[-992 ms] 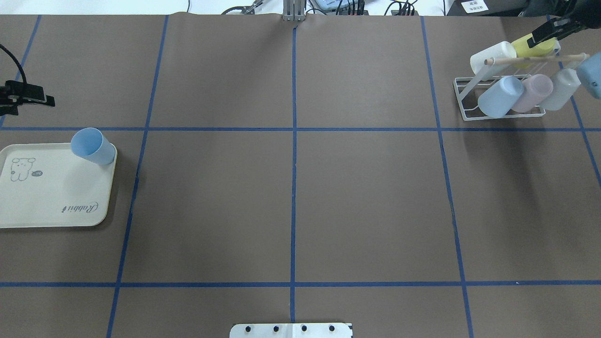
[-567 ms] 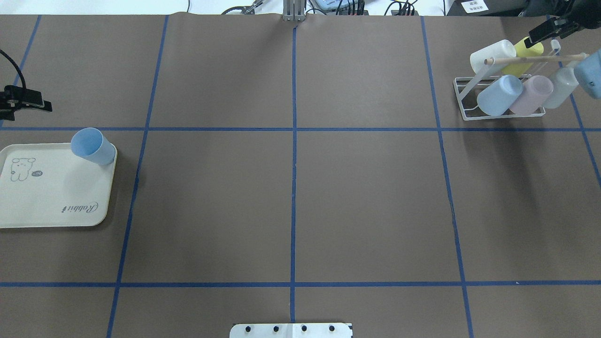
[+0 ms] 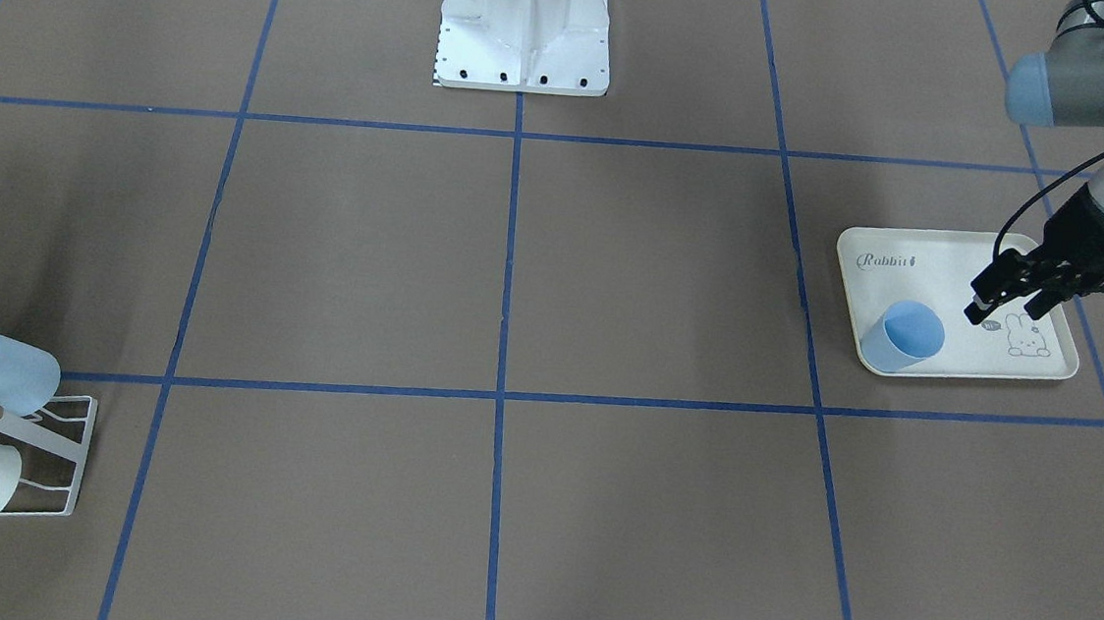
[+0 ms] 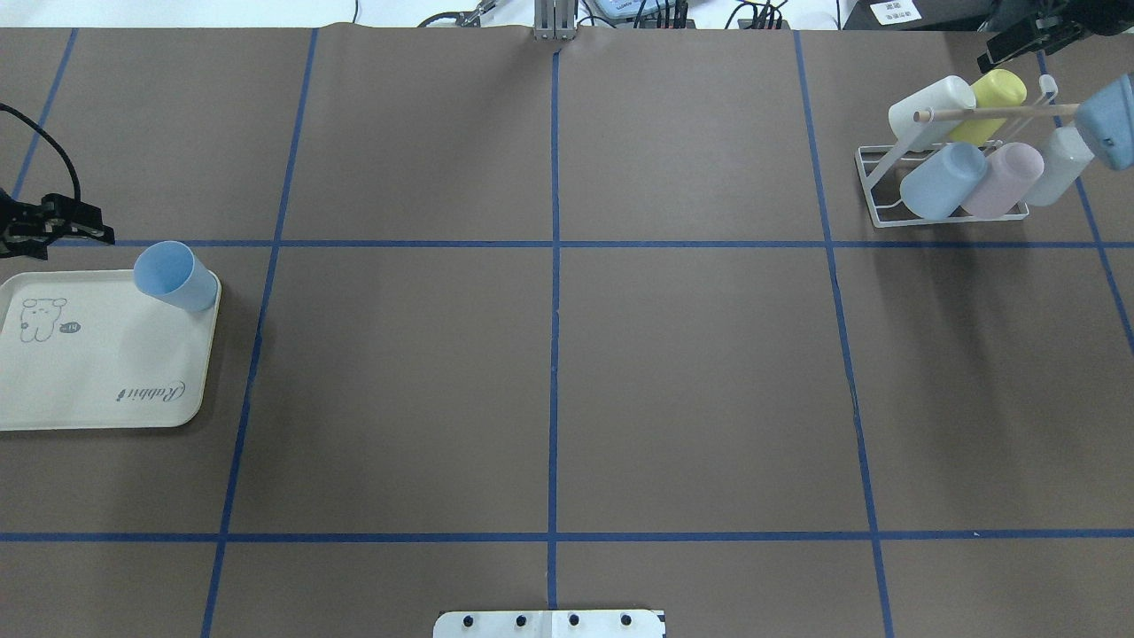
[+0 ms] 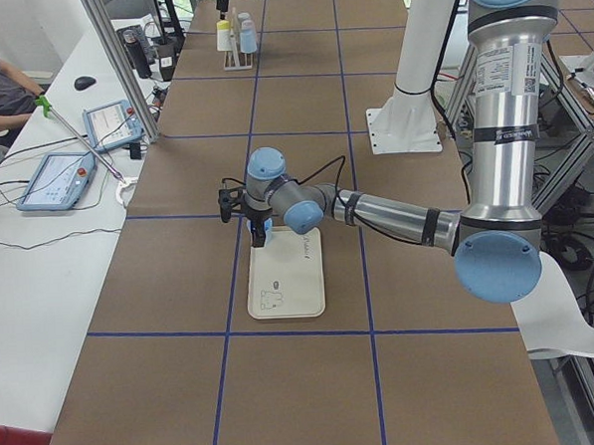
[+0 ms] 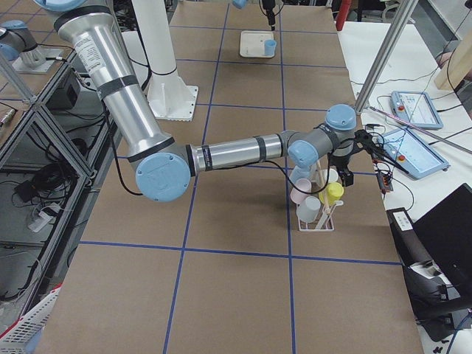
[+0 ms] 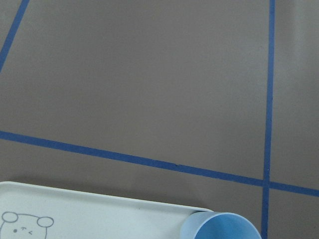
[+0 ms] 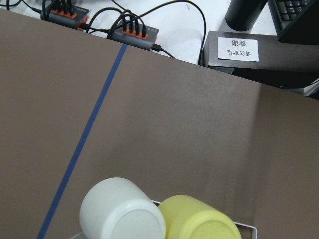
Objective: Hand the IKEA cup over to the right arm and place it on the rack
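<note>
The light-blue IKEA cup (image 4: pixel 175 276) stands open end up on the far right corner of the cream rabbit tray (image 4: pixel 89 390), also seen in the front view (image 3: pixel 903 336) and at the bottom of the left wrist view (image 7: pixel 224 226). My left gripper (image 3: pixel 1003 312) hovers open over the tray, just beside the cup, holding nothing. The white wire rack (image 4: pixel 873 173) at the far right carries several cups: white, yellow, blue, pink and a pale one. My right gripper (image 4: pixel 997 55) hangs open and empty behind the rack, clear of the yellow cup (image 8: pixel 194 219).
The robot's white base plate (image 4: pixel 549 623) sits at the near table edge. Blue tape lines grid the brown table. Cables and power strips (image 8: pixel 132 32) lie past the far edge. A person's arm (image 5: pixel 2 98) and tablets (image 5: pixel 61 180) are at the side bench.
My left gripper has dropped toward the tray's far edge, closer to the blue cup. My right gripper has pulled back from the yellow cup on the rack toward the far edge.
</note>
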`<state>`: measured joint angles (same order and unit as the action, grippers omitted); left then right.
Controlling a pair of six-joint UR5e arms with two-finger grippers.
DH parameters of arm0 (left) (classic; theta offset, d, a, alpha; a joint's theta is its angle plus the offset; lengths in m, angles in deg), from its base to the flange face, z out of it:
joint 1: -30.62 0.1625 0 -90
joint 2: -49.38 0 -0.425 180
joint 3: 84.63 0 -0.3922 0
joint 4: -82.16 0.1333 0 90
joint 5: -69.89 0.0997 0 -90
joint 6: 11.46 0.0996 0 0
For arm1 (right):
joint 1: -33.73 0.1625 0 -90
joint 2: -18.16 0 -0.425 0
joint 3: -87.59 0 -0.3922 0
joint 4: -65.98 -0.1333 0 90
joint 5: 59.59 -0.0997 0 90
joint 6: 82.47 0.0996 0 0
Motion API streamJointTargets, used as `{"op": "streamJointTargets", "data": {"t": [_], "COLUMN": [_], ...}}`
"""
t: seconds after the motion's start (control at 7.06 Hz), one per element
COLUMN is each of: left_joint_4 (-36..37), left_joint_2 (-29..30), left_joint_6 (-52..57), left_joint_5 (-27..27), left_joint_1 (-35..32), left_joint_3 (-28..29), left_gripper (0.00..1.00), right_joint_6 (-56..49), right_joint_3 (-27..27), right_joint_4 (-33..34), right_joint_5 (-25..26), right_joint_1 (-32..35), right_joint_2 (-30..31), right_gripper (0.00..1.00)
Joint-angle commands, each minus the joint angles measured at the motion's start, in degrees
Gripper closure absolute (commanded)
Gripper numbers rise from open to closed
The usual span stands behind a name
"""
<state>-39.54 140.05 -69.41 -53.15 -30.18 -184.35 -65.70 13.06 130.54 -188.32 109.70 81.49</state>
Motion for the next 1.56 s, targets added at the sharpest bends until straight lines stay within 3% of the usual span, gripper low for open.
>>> {"op": "streamJointTargets", "data": {"t": [0.0,0.28,0.42,0.57,0.99,1.13,1.42], "left_joint_4": [0.14,0.14,0.14,0.14,0.14,0.06,0.23], "left_joint_2": [0.56,2.49,3.28,3.29,3.29,2.94,2.32], "left_joint_6": [-0.06,-0.15,-0.24,-0.15,-0.15,-0.06,-1.02], "left_joint_5": [-0.01,-0.36,-0.62,-0.71,-1.15,-4.72,-6.51], "left_joint_1": [3.92,5.34,5.35,5.35,5.26,4.04,-0.45], "left_joint_3": [2.07,4.18,4.97,5.06,4.19,3.23,-1.24], "left_gripper": [0.18,0.36,0.64,1.0,1.0,1.0,1.0], "right_joint_6": [1.84,5.1,5.11,5.11,5.02,5.11,13.13], "right_joint_3": [-2.54,-6.49,-7.12,-7.3,-7.21,-7.3,-8.87], "right_joint_4": [0.48,0.39,0.31,0.22,-0.49,-0.49,-0.57], "right_joint_5": [-4.3,-6.01,-6.01,-6.01,-5.39,-5.39,-5.39], "right_joint_1": [0.84,1.02,1.02,1.02,1.02,0.93,-0.99], "right_joint_2": [0.13,2.31,3.02,3.2,4.7,4.44,1.64], "right_gripper": [0.02,0.02,0.02,0.02,0.02,0.02,0.02]}}
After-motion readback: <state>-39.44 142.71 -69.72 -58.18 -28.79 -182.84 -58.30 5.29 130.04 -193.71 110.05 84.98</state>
